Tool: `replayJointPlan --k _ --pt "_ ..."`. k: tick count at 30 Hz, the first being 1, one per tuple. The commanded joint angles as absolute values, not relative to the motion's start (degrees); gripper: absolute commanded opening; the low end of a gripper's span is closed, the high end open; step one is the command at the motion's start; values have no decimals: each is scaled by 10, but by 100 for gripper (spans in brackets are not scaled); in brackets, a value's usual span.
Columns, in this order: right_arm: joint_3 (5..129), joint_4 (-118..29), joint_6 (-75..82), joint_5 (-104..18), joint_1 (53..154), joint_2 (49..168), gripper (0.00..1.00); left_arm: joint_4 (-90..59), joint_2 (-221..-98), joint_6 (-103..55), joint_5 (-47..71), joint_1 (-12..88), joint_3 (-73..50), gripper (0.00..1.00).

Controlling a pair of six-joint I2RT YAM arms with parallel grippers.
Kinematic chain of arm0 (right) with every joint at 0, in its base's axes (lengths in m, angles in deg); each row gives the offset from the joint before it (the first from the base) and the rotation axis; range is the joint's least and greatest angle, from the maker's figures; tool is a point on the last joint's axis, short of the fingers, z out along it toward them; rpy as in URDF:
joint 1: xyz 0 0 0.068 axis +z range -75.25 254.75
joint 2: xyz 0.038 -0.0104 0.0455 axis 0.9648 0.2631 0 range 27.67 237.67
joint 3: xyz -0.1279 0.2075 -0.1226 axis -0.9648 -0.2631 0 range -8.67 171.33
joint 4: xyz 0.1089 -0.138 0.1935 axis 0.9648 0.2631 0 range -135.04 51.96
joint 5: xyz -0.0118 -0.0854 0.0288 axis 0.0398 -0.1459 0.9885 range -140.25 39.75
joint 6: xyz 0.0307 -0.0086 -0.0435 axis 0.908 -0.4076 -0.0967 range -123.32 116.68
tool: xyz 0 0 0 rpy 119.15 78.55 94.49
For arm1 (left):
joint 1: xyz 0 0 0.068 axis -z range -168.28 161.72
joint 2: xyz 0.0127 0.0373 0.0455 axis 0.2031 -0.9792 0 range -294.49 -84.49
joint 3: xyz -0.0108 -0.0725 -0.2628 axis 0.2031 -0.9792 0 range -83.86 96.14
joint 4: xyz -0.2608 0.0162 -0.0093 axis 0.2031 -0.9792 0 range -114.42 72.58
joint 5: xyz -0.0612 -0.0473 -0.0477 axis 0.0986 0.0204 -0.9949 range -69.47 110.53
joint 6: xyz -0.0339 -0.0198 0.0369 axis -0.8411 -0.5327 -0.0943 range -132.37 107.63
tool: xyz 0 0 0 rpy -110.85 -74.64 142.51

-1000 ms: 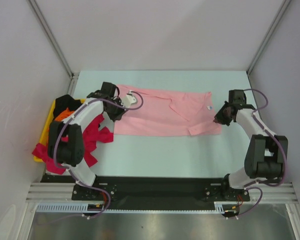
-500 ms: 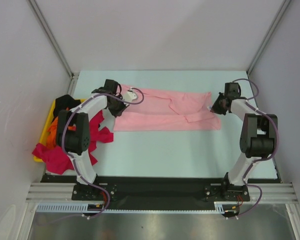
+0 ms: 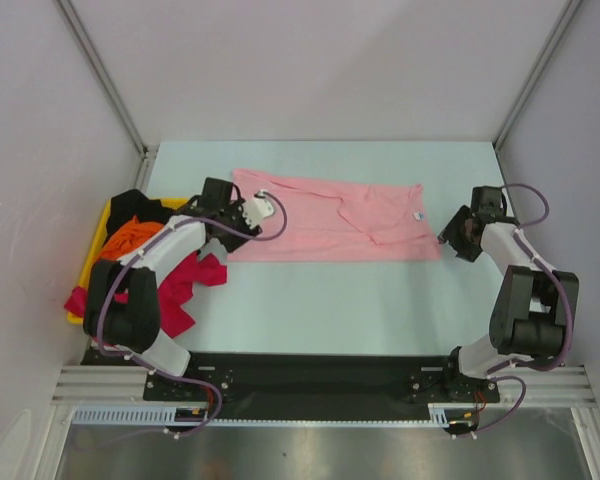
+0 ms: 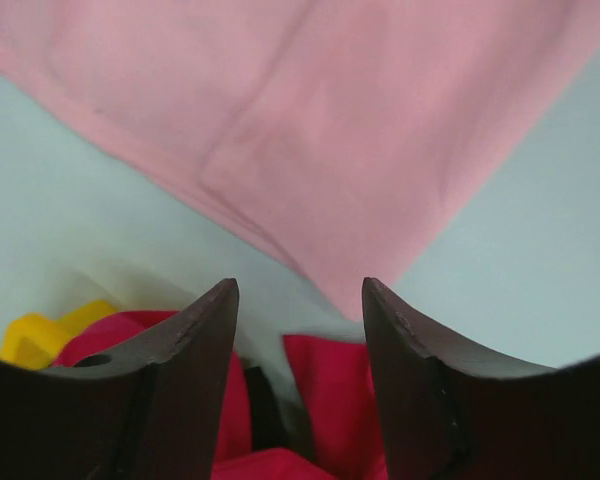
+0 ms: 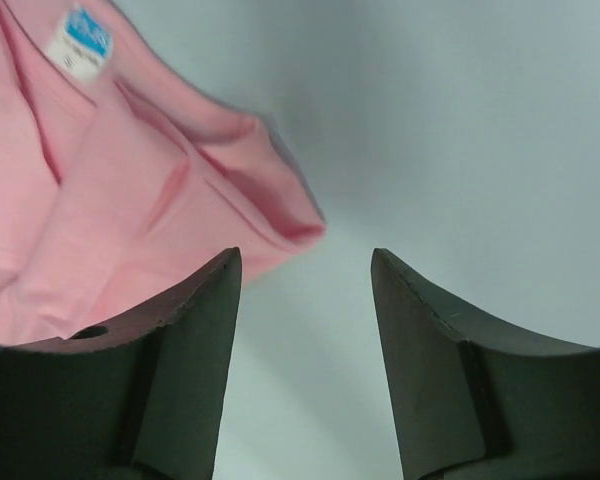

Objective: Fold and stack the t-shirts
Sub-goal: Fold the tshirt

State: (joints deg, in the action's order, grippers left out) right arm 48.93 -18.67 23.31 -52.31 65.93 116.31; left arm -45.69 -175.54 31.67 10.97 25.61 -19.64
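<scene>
The light pink t-shirt (image 3: 330, 220) lies flat as a long folded band across the middle of the table. Its left end (image 4: 320, 130) fills the top of the left wrist view. Its right end (image 5: 100, 180), with a blue label (image 5: 80, 35), shows in the right wrist view. My left gripper (image 3: 223, 222) stands open just off the left end with nothing between its fingers (image 4: 195, 330). My right gripper (image 3: 452, 232) hangs open just off the right end, over bare table (image 5: 305, 258). Magenta-red (image 3: 185, 275), orange (image 3: 130, 238) and black (image 3: 130, 205) t-shirts lie heaped at the left.
A yellow tray (image 3: 88, 262) holds the heap at the table's left edge, and the red cloth (image 4: 330, 390) spills out of it under my left fingers. White walls and metal posts close in the table at the back and sides.
Both grippers have opened and let go of the pink t-shirt's ends, then drawn back off them. The shirt now lies as a narrower band than a second ago.
</scene>
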Motion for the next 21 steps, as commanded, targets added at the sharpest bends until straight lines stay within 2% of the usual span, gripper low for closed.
replayJointPlan --k 1,9,11,12,14,15,17,18,21 --pt "451 -202 265 -482 667 1142 59 -435 -1756 386 125 285 -276 59" --pt "425 -261 274 -465 669 1202 57 -365 -1826 417 204 293 -273 64" --pt "426 -277 281 -464 670 1212 53 -351 -1836 413 219 293 -272 60" --pt "427 -281 283 -466 670 1215 44 -347 -1843 410 222 294 -273 57" --pt "429 -275 288 -479 668 1223 28 -345 -1845 405 222 295 -276 43" --pt "433 -266 290 -485 666 1224 13 -354 -1842 403 215 296 -278 27" --pt "428 -239 288 -501 660 1215 0 -378 -1836 389 201 298 -275 5" --pt "414 -229 288 -502 654 1205 0 -410 -1830 379 166 299 -269 0" --pt "384 -186 296 -532 628 1149 0 -472 -1800 352 120 306 -273 0"
